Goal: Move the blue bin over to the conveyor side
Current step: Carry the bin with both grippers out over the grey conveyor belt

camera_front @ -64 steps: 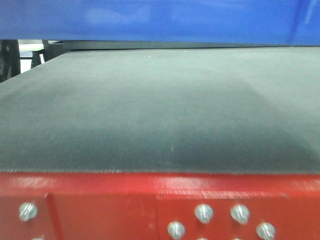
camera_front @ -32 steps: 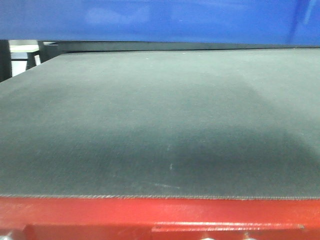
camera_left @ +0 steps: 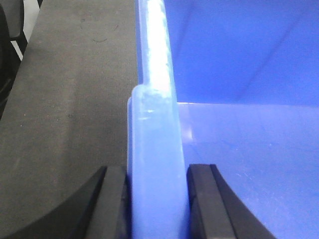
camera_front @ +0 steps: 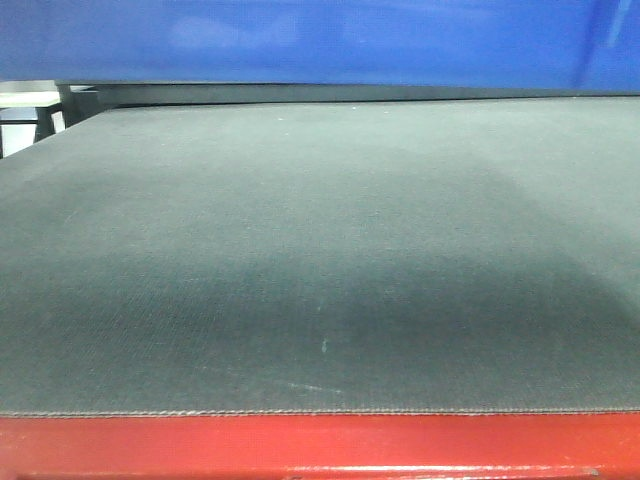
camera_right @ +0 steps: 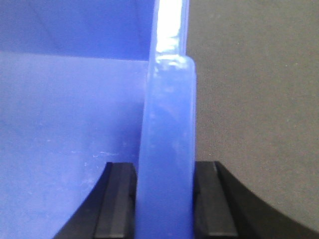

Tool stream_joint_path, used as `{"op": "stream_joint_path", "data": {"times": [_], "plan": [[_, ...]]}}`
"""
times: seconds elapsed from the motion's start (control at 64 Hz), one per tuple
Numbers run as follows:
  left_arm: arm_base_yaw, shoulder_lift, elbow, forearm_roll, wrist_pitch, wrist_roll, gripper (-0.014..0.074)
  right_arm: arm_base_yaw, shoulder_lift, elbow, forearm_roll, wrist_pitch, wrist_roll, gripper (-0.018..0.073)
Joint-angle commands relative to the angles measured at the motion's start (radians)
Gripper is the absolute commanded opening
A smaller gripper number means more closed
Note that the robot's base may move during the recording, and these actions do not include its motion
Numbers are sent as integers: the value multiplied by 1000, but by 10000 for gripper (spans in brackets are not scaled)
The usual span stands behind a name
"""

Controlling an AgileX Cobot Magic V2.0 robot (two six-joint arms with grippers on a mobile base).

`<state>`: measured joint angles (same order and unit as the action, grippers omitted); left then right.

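Observation:
The blue bin (camera_front: 320, 40) fills the top of the front view, held just above the dark grey conveyor belt (camera_front: 320, 250) with its red frame (camera_front: 320, 448) along the bottom. In the left wrist view my left gripper (camera_left: 157, 199) is shut on the bin's left rim (camera_left: 154, 129), one black finger outside and one inside. My right gripper (camera_right: 164, 199) is shut on the bin's right rim (camera_right: 169, 114) in the same way. The bin's smooth blue inside (camera_left: 249, 149) looks empty. Belt (camera_right: 254, 99) lies below the right wall.
A dark frame and a pale floor patch (camera_front: 30, 105) show past the belt's far left corner. Black chair-like shapes (camera_left: 10, 45) stand beyond the belt's left edge in the left wrist view.
The front view has shifted forward over the belt: the red frame slid down to the bottom edge and its bolts out of view. The bin stays at the top of the view, gripped as before.

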<state>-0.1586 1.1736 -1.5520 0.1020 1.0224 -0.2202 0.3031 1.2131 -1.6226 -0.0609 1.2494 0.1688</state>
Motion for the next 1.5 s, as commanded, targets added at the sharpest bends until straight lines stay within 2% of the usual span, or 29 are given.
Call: {"op": "stream_joint_path", "data": {"times": [0.0, 1.484], "plan": [[-4, -19, -18, -3, -98, 10, -19, -4, -19, -12, -13, -91, -9, -81], [-4, -19, -18, -3, -98, 10, -19, -4, -19, -12, -13, -91, -9, -81]]}}
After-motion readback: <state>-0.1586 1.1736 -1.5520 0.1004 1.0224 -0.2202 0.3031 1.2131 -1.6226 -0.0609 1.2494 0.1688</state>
